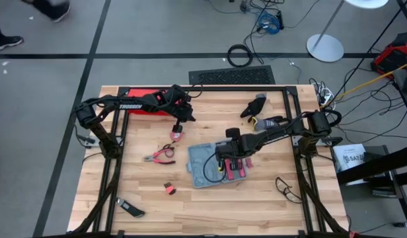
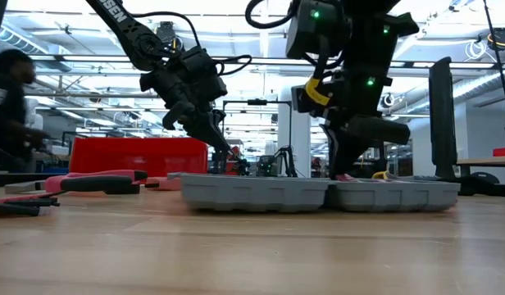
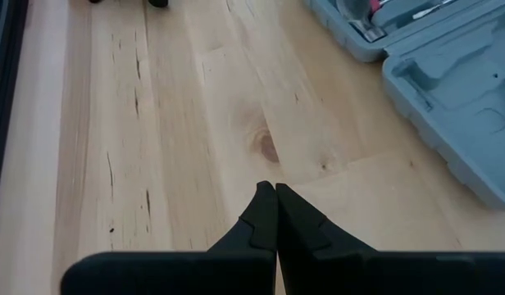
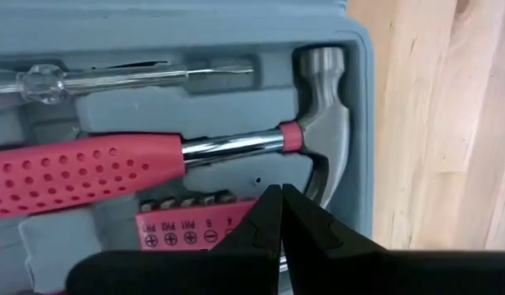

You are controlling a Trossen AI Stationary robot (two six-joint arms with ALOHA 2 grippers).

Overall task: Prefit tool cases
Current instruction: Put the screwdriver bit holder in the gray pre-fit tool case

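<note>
A: Tool case (image 1: 205, 165) lies open mid-table; hammer (image 4: 154, 156), screwdriver (image 4: 113, 78), bit strip (image 4: 187, 228) seated.
B: Right gripper (image 4: 280, 190) clenched empty above it, left gripper (image 3: 275, 188) clenched over bare wood (image 3: 195, 123). Red box (image 2: 138, 156) behind.

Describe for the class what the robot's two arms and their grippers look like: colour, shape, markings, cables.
Both arms are dark, jointed, with black cables looped along them. The left arm carries white TROSSEN lettering. In the low view the right arm shows small green lights and a yellow band. The left gripper and right gripper each have two black fingers tapering to points.
</note>
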